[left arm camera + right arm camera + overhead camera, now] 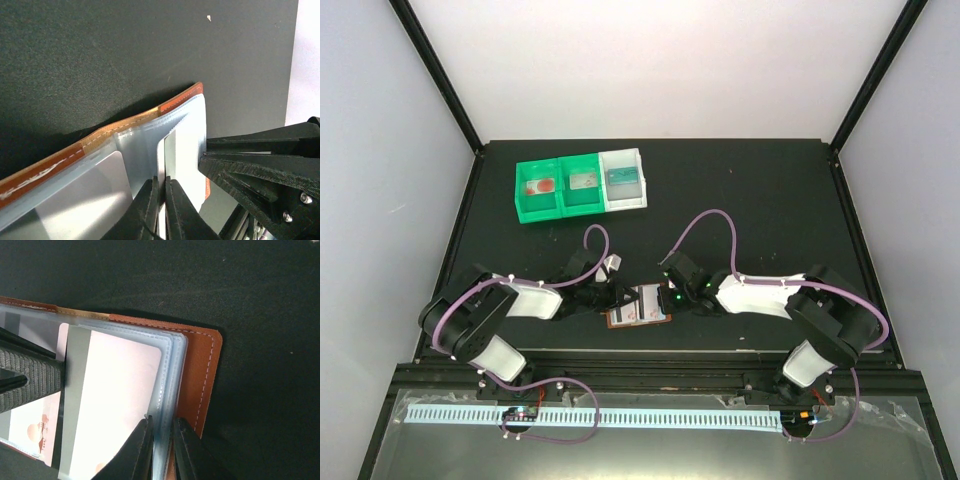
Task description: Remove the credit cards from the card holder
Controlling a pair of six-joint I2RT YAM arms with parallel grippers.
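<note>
The brown card holder (pixel 640 308) lies open on the black table between my two grippers. My left gripper (pixel 620 298) is shut on the edge of a whitish credit card (pixel 161 160) that stands in a clear pocket of the holder (pixel 55 167). A second pale card (pixel 95 200) lies in the pocket beside it. My right gripper (pixel 162 422) is shut on the clear pocket edges of the holder (pixel 200 370), next to the brown stitched border. A pale pink card with a grey stripe (pixel 120 390) shows through the pocket there.
Two green bins (pixel 555 188) and a white bin (pixel 623 180) stand in a row at the back left of the table, each with something small inside. The black mat (pixel 750 200) spreads around the holder.
</note>
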